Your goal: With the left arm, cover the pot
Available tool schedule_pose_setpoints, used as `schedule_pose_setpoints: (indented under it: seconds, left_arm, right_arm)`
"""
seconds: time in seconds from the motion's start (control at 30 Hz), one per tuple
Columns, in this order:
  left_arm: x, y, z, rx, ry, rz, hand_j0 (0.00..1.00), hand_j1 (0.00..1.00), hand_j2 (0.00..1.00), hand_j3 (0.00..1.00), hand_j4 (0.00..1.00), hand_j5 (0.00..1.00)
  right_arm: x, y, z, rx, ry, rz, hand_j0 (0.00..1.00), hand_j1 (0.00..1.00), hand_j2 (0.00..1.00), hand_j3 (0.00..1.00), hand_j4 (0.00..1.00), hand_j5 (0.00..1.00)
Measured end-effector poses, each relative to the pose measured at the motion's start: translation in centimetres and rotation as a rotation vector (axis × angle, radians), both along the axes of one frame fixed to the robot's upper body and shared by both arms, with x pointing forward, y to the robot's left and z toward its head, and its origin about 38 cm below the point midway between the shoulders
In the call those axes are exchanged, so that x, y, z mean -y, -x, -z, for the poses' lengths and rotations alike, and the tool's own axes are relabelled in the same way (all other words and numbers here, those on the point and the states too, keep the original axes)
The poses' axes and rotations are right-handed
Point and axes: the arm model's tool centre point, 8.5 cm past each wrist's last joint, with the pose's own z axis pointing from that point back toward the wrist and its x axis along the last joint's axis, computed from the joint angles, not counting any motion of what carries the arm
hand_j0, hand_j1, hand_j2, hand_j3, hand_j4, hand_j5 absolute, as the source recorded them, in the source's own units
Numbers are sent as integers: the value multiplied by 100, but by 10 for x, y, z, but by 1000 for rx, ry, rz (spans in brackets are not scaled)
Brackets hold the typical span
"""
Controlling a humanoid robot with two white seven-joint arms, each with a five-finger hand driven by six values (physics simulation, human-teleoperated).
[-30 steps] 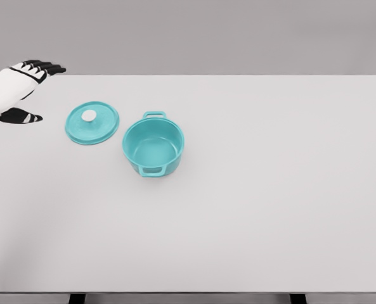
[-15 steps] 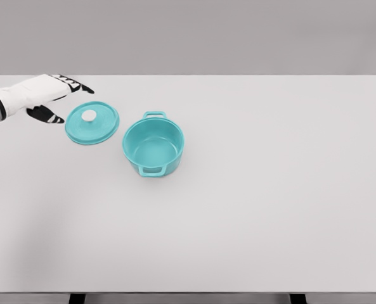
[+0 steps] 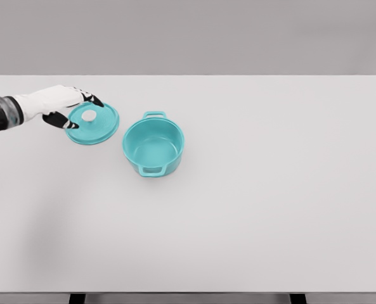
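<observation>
**Left hand closes in on the lid**

The left hand (image 3: 66, 107) has travelled rightward across the table (image 3: 270, 209) from the far left edge, and now sits at the left rim of the lid (image 3: 92, 123). A second ago it hung well apart from the lid; half a second ago it was just beside it; now its dark fingertips (image 3: 95, 100) reach over the lid's upper left edge, and the thumb lies at the lid's left side. The fingers are spread and relaxed, holding nothing; whether they already touch the rim cannot be told from this view.

The lid itself has not moved. It lies flat on the table, its white knob (image 3: 89, 115) facing up, just to the left of the pot (image 3: 153, 147) and slightly behind it, with a narrow gap between the two. The pot stands upright and uncovered, its inside empty, one handle toward the back and one toward the front. The right arm does not show.

The approach looks nearly finished, but the grasp has not begun. The hand probably needs to settle over the knob or the rim and close there, then lift the lid and carry it the short way right onto the pot. A grip on the thin rim alone may slip, and the knob looks the safer hold.
</observation>
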Motion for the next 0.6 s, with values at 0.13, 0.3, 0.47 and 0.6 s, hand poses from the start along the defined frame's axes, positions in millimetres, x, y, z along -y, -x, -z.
schedule_pose_setpoints:
  seconds: [0.13,0.3,0.47,0.6]
  left_arm:
    - [3,-4,1,-8,13,-6,78,78,78,78,78,78]
    - [4,-7,10,-34,29,-17,78,78,78,78,78,78]
    - [6,-8,18,-56,43,-27,78,78,78,78,78,78]
    - [4,-12,18,-66,51,-39,78,78,78,78,78,78]
  right_arm:
    - [0,0,0,0,0,0,100,100,100,100,100,100]
    - [0,0,0,0,0,0,100,100,100,100,100,100]
    - [0,0,0,0,0,0,100,100,100,100,100,100]
    - [0,0,0,0,0,0,100,100,100,100,100,100]
